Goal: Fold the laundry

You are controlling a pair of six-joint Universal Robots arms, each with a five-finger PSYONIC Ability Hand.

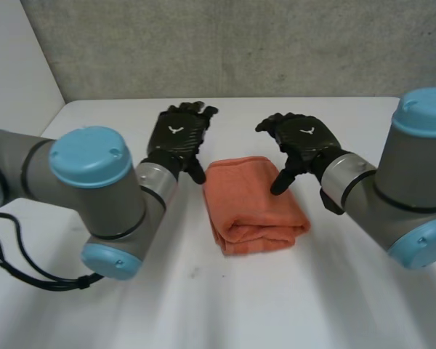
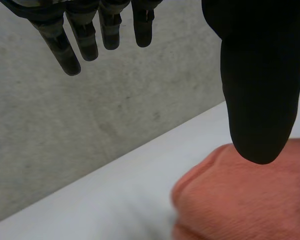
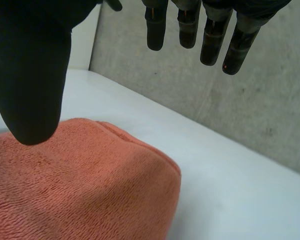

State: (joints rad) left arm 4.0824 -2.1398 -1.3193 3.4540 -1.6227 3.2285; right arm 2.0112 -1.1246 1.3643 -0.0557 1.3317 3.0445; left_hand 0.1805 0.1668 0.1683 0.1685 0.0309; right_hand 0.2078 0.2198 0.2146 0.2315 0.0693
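Note:
An orange towel (image 1: 253, 205) lies folded into a thick block in the middle of the white table (image 1: 203, 305). My left hand (image 1: 177, 134) hovers just left of the towel's far corner, fingers straight, thumb pointing down beside the cloth. In the left wrist view the thumb (image 2: 260, 90) hangs above the towel (image 2: 245, 200) and holds nothing. My right hand (image 1: 301, 142) hovers over the towel's far right corner, relaxed, thumb hanging down to the cloth. The right wrist view shows that thumb (image 3: 32, 85) over the towel (image 3: 85, 185), the fingers (image 3: 190, 30) spread apart and empty.
A grey wall (image 1: 232, 43) rises behind the table's far edge. A white panel (image 1: 14, 65) stands at the far left. Both arms reach in from the near corners, with bare table in front of the towel.

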